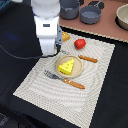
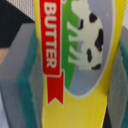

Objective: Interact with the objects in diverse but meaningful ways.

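Observation:
In the wrist view a yellow box (image 2: pixel 75 100) with a red "BUTTER" banner and a cow picture fills the frame. It sits between my gripper's (image 2: pixel 75 65) grey fingers with teal pads (image 2: pixel 25 85). In the exterior view my gripper (image 1: pixel 53 53) hangs low over the striped mat, just beside the plate; the box is hidden there. A yellow holed cheese wedge (image 1: pixel 66 65) lies on the plate (image 1: pixel 75 73). A red fruit (image 1: pixel 80 43) sits on the mat beyond it. A golden bread loaf (image 1: pixel 66 36) peeks out behind the arm. A grey pot (image 1: pixel 91 14) stands at the back.
A toy fork (image 1: pixel 64 80) with an orange handle lies in front of the plate and a toy knife (image 1: pixel 88 59) lies beyond it. A second dark pot (image 1: pixel 69 9) and a pale bowl (image 1: pixel 123 17) stand at the back. The striped mat (image 1: pixel 35 82) lies on a dark table.

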You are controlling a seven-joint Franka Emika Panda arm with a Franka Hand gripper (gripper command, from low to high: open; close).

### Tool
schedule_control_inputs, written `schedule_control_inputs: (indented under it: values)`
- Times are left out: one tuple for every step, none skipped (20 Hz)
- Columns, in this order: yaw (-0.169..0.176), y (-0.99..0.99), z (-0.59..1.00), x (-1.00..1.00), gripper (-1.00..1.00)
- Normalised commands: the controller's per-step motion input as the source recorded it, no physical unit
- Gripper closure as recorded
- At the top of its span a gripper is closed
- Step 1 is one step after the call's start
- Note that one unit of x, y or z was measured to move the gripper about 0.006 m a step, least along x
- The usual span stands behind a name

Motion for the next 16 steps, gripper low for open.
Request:
schedule_control_inputs:
  values:
    - [0.017,-0.03,-0.45,-0.37,1.0]
    - [0.01,-0.04,-0.43,-0.33,1.0]
    - [0.0,-0.05,-0.4,-0.27,1.0]
    - [0.0,-0.09,-0.33,-0.13,1.0]
    - [0.0,-0.11,-0.3,-0.05,1.0]
    - [0.0,-0.1,-0.23,0.0,1.0]
    - [0.0,-0.1,-0.18,0.08,1.0]
    - [-0.005,-0.05,-0.13,0.14,1.0]
    - [-0.009,-0.01,-0.1,0.2,1.0]
    - [-0.003,0.0,-0.09,0.18,1.0]
    - [0.0,0.0,-0.07,0.15,1.0]
    - [0.0,0.0,-0.06,0.11,1.0]
    - [0.0,0.02,-0.06,0.11,-1.0]
    - [0.0,0.04,-0.06,0.09,-1.0]
    - [0.0,0.05,-0.05,0.08,-1.0]
    - [0.0,0.07,-0.03,0.07,-1.0]
